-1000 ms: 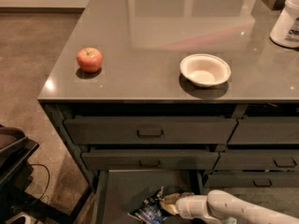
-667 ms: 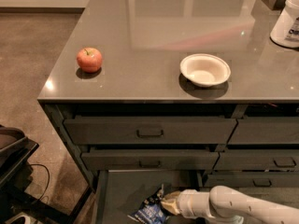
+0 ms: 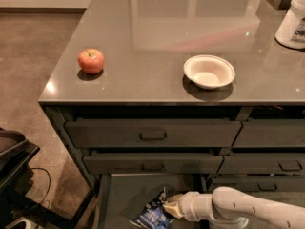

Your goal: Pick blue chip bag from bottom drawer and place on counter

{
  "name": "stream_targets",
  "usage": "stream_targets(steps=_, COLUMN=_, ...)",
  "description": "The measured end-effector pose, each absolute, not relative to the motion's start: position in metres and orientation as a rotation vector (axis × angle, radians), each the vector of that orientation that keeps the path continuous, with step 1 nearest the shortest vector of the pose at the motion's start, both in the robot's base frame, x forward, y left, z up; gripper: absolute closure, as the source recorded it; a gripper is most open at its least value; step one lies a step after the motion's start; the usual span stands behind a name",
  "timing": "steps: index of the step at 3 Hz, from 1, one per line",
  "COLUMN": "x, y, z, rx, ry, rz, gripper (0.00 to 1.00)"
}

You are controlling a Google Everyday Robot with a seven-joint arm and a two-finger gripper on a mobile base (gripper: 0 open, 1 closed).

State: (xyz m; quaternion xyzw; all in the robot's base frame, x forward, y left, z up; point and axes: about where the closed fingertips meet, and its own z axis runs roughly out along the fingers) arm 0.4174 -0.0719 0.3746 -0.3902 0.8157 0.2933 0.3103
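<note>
While the tan-tipped gripper (image 3: 172, 208) is still low inside the open dark-grey bottom drawer (image 3: 119, 194), it is touching the crinkled dark-blue foil chip bag (image 3: 151, 217) in that drawer; whether it is clamped on it I cannot tell. The step is calling for a sure hold on the foil for the lift out of the drawer toward the glossy dark-grey counter (image 3: 157, 75) above it.

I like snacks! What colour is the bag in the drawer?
Bag: dark blue, white print; gripper at its edge; camera view.
</note>
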Motion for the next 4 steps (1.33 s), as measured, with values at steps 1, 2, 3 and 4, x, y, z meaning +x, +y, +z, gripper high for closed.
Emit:
stream_targets(steps=1, x=0.396, y=-0.058, z=0.423, rx=-1.104, ry=2.152, rz=0.725, gripper=1.00)
stream_targets(steps=2, x=0.350, y=-0.041, z=0.482, rx=-1.207, ry=2.095, rz=0.659, gripper=1.00)
stream_targets(steps=3, x=0.334, y=-0.038, z=0.560, rx=-1.295, ry=1.981, rz=0.533, gripper=1.00)
stream_targets(steps=4, x=0.331, y=-0.052, z=0.588, rx=-1.298, ry=1.975, rz=0.423, gripper=1.00)
